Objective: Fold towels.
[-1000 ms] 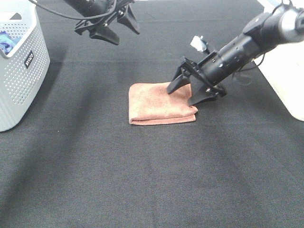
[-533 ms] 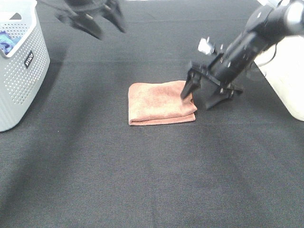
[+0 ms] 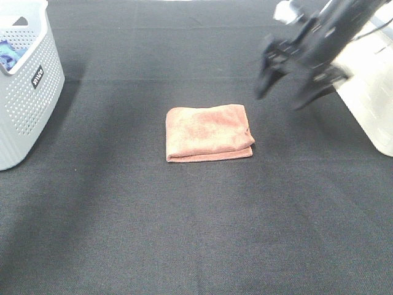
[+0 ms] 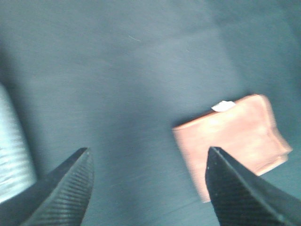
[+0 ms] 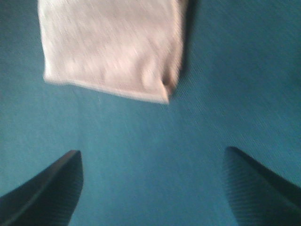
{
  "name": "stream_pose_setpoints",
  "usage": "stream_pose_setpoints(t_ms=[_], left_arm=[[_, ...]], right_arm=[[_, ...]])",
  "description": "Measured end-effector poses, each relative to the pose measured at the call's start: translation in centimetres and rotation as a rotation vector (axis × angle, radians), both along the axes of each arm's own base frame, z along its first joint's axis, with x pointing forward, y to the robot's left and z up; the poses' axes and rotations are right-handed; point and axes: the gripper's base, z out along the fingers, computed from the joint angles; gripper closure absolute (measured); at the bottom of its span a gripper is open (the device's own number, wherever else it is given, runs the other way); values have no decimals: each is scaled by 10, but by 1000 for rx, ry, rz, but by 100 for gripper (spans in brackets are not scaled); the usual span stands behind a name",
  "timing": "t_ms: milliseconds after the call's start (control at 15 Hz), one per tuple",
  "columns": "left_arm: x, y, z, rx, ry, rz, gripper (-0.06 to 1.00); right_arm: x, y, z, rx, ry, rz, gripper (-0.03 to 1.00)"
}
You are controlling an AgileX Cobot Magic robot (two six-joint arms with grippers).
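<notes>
Towel (image 3: 209,133) folded flat on black table (image 3: 184,233); right gripper (image 3: 288,83) above, jaws wide, empty; left gripper (image 4: 148,188) spread wide too.

A folded terracotta towel (image 3: 209,133) lies at the frame's center on the black table (image 3: 184,233). The right gripper (image 3: 285,92) hangs blurred at upper right, jaws apart, clear of it. A white perforated basket (image 3: 27,92) stands at left.
</notes>
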Motion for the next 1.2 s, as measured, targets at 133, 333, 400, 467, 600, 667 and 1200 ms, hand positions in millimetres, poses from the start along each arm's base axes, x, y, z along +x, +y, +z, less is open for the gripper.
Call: stream_pose_setpoints(t_ms=[133, 333, 400, 467, 600, 667, 1200], left_arm=[[-36, 16, 9, 66, 27, 17, 30], [-103, 38, -14, 131, 162, 52, 30], [-125, 45, -25, 140, 190, 62, 30], [-125, 45, -25, 140, 190, 62, 30], [-162, 56, -40, 137, 195, 71, 30], [-198, 66, -52, 137, 200, 74, 30], [-354, 108, -105, 64, 53, 76, 30]], right_arm=[[-21, -7, 32, -47, -47, 2, 20], [-59, -19, 65, -111, -106, -14, 20], [-72, -22, 72, -113, -127, -21, 20], [-72, -22, 72, -113, -127, -21, 20], [-101, -25, 77, -111, -142, -26, 20], [-126, -29, 79, -109, -165, -34, 20], [-290, -54, 42, -124, -234, -40, 20]])
